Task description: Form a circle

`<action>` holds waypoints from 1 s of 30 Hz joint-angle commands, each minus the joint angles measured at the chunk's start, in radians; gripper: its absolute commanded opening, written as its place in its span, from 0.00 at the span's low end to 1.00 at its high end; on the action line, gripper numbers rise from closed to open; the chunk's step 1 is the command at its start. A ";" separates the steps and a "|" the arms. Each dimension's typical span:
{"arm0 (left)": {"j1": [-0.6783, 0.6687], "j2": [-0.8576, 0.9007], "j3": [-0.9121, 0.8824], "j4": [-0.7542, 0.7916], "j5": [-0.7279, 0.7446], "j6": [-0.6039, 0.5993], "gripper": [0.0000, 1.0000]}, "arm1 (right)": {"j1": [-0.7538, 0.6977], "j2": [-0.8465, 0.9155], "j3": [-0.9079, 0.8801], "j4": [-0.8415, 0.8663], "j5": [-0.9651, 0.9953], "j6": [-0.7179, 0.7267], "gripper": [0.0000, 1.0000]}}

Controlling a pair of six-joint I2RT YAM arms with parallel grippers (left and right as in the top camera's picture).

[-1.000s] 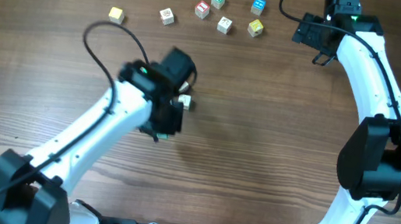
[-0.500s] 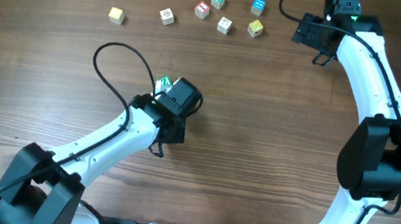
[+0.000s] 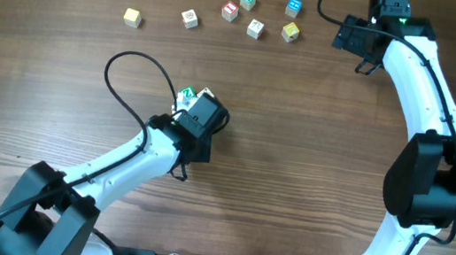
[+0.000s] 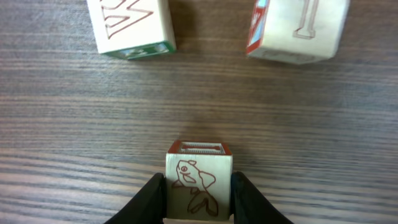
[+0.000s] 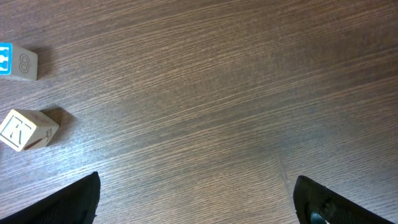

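The unfinished circle point(image 3: 186, 97) is lying as a short row crosswise to the left gripper point(image 4: 198, 182): the green-sided W cube point(image 4: 127, 22), with the red-sided cube point(image 4: 298, 28) apart beside it. The left gripper is clamping the upright fish cube point(image 4: 199, 193) near the W cube. The right gripper point(image 5: 196, 208), well away, is hanging wide open.

A green-edged cube point(image 4: 132, 25) and a pale cube point(image 4: 298, 28) stand ahead of the left gripper point(image 4: 198, 193), a bare gap between them. Far off, loose cubes point(image 3: 230, 11) dot the bench point(image 3: 293, 172).
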 commanded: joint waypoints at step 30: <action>-0.001 0.052 -0.019 0.071 -0.028 -0.010 0.39 | 0.001 -0.010 0.015 0.002 0.021 -0.005 1.00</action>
